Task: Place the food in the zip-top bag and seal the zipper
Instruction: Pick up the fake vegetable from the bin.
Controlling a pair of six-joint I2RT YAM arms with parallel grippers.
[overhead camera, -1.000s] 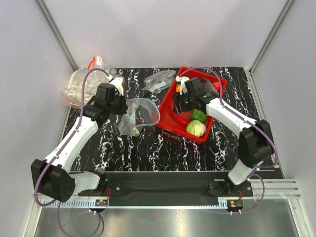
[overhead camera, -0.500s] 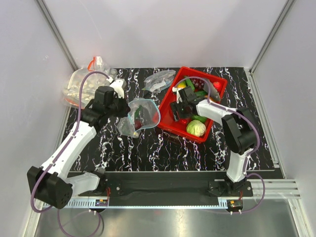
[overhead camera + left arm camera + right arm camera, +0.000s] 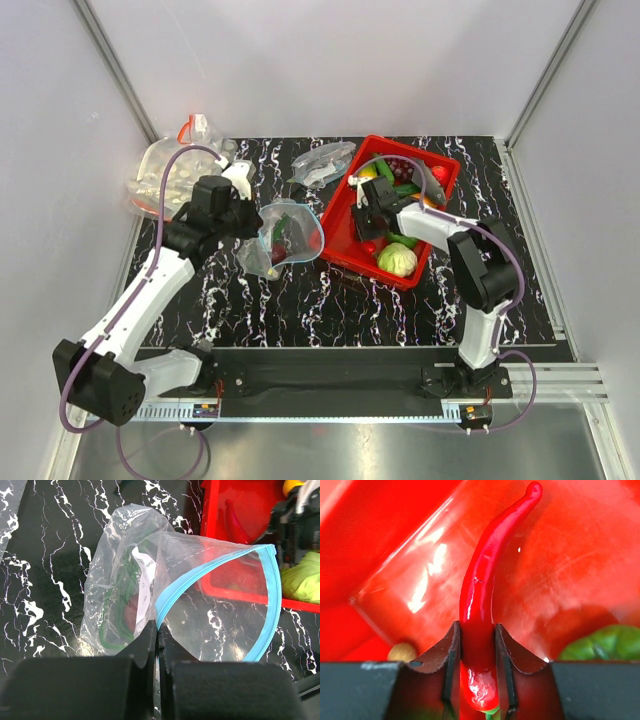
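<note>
My left gripper (image 3: 157,630) is shut on the teal-blue zipper (image 3: 215,567) of the clear zip-top bag (image 3: 120,580) and holds its mouth open toward the red tray (image 3: 338,215). Green and red shapes show through the bag. In the top view the bag (image 3: 285,235) hangs from my left gripper (image 3: 252,215) just left of the tray. My right gripper (image 3: 477,635) is shut on the long red chilli (image 3: 485,580) inside the tray, near its left side (image 3: 368,226). A pale green cabbage and a dark green pepper (image 3: 605,642) lie beside it.
A clear bag of white round pieces (image 3: 165,175) lies at the back left. A crumpled clear bag (image 3: 322,162) lies behind the zip-top bag. More toy produce (image 3: 405,172) fills the tray's far end. White walls enclose the black marbled table (image 3: 300,300).
My right gripper has lowered into the tray and now grips the chilli. The left arm shifted slightly with the bag.
</note>
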